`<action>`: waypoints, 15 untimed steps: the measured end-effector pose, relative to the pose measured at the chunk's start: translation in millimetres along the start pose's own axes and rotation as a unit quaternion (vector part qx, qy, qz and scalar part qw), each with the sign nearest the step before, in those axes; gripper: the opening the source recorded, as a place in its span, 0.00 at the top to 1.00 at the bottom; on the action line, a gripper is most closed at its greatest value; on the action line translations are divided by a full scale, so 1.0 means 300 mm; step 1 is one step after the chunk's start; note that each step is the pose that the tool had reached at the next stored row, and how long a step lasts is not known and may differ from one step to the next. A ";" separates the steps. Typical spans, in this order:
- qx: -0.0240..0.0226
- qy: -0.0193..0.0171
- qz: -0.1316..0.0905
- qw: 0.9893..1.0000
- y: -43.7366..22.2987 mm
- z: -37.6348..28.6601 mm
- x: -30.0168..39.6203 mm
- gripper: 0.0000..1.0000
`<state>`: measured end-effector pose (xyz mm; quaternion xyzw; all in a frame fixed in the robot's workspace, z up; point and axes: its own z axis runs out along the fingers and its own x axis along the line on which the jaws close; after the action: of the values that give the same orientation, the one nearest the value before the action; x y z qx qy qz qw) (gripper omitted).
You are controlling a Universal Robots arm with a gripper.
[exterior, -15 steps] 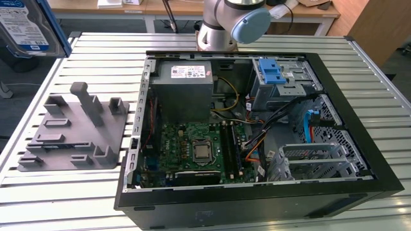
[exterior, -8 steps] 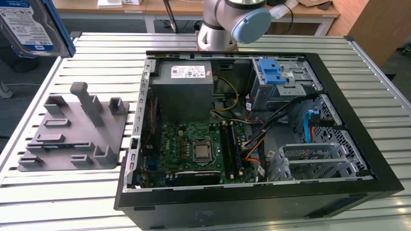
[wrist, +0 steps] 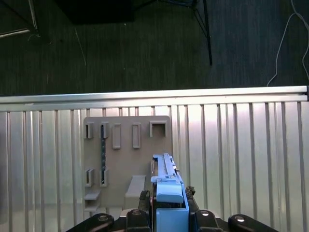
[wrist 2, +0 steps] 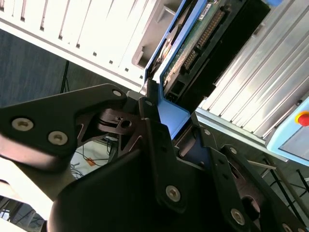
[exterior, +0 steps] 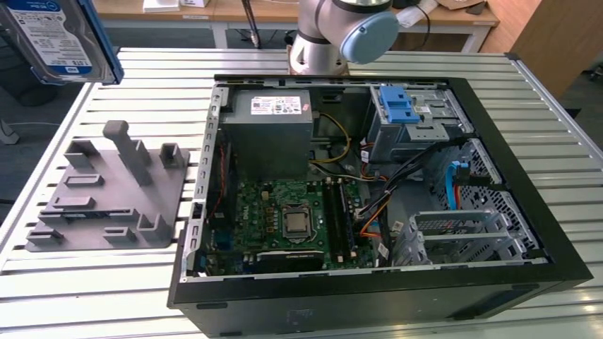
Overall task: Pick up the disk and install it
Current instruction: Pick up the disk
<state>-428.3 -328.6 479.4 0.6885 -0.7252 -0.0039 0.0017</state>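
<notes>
Disk (exterior: 55,37) hangs high in the exterior view's upper left corner, well above the tabletop (exterior: 85,289) on the grey holder's (exterior: 106,194) side. We have the jaws pinching it edge-on across its blue rails (wrist: 169,193), which leaves the label face untouched and, we judge, keeps it straight for sliding into a bay. Well apart, toward the exterior view's right, the open case (exterior: 377,300) lies flat so its cage (exterior: 414,116) faces up.
</notes>
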 end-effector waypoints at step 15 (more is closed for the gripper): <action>0.000 0.000 0.000 1.000 -0.001 -0.044 0.000 0.63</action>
<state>-427.9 -328.6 492.6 0.6885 -0.7252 -0.0038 0.0017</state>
